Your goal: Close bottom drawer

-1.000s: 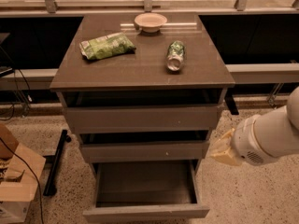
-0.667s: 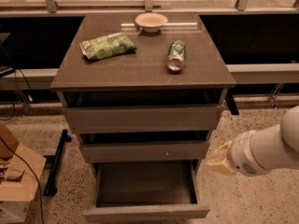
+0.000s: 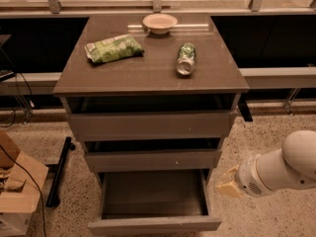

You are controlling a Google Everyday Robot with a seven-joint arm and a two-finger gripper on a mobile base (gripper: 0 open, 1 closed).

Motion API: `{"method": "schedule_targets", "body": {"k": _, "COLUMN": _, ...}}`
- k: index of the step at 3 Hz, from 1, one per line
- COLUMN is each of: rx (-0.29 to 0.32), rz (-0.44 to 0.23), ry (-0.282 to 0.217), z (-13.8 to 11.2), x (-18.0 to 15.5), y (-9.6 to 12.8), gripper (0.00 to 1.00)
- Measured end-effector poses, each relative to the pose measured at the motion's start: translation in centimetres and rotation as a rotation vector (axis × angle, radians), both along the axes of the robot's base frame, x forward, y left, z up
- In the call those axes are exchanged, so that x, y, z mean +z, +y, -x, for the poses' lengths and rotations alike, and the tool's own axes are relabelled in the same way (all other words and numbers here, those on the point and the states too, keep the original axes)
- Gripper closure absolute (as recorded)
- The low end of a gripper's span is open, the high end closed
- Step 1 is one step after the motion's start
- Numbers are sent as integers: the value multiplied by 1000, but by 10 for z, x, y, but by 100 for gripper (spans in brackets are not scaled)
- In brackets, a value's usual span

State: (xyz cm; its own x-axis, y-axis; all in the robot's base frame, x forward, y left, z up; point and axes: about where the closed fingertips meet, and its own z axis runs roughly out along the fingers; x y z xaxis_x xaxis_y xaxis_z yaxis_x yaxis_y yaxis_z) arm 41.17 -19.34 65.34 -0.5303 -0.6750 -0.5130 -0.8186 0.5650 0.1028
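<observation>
The bottom drawer (image 3: 154,224) stands pulled far out, lowest of three under the worktop (image 3: 148,70). The tool (image 3: 228,185) hangs just beside its right wall. I cannot tell whether the tool is open or closed.

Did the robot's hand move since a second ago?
Yes. The gripper went down: it was level with the middle drawer on the cabinet's right, and now it is beside the open bottom drawer.

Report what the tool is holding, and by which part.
Nothing, as far as shows: the tool hangs in the air beside the open bottom drawer, touching nothing.
</observation>
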Motion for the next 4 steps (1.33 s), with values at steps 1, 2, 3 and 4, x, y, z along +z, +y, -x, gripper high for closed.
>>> {"method": "schedule_targets", "body": {"k": 1, "rx": -19, "rz": 1, "ry": 8, "z": -1, "x": -14, "y": 3, "gripper": 100}}
{"method": "schedule_targets", "body": {"k": 2, "rx": -50, "rz": -21, "ry": 3, "z": -6, "x": -46, "y": 9, "gripper": 100}}
{"method": "schedule_targets", "body": {"k": 3, "rx": -89, "rz": -57, "ry": -2, "z": -12, "x": -83, "y": 10, "gripper": 100}}
{"method": "schedule_targets", "body": {"k": 4, "rx": -154, "rz": -155, "ry": -6, "z": -26, "x": -130, "y": 6, "gripper": 100}}
